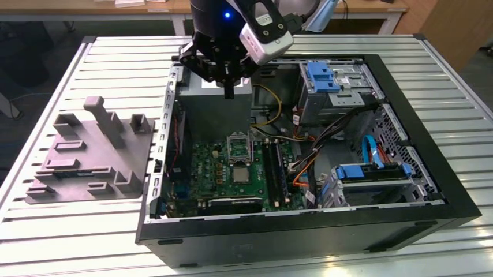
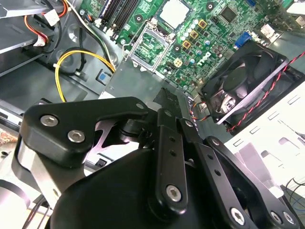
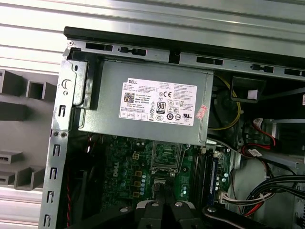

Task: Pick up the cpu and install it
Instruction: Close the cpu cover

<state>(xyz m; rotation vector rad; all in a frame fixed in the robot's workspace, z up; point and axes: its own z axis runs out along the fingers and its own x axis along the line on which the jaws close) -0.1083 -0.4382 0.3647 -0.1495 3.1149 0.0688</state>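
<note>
So the cpu (image 1: 241, 173) is a small flat square with a pale silver-grey metal top. It's lying flat on the green motherboard (image 1: 204, 173) inside the open computer case (image 1: 308, 231). In the exterior view it's right at 6 o'clock from the silver socket frame (image 1: 237, 145), just beside it, and it looks tiny next to the board. The second wrist view shows the same pale square beside that frame.

The gripper (image 1: 228, 92) hangs well above, at 12 o'clock from the cpu, over the big grey metal box (image 1: 208, 109) with the white label. Its fingers look pinched together with nothing between them. Over at 9 o'clock from the case there's a grey plastic fixture (image 1: 85, 156) on the slatted table (image 1: 77, 231).
</note>
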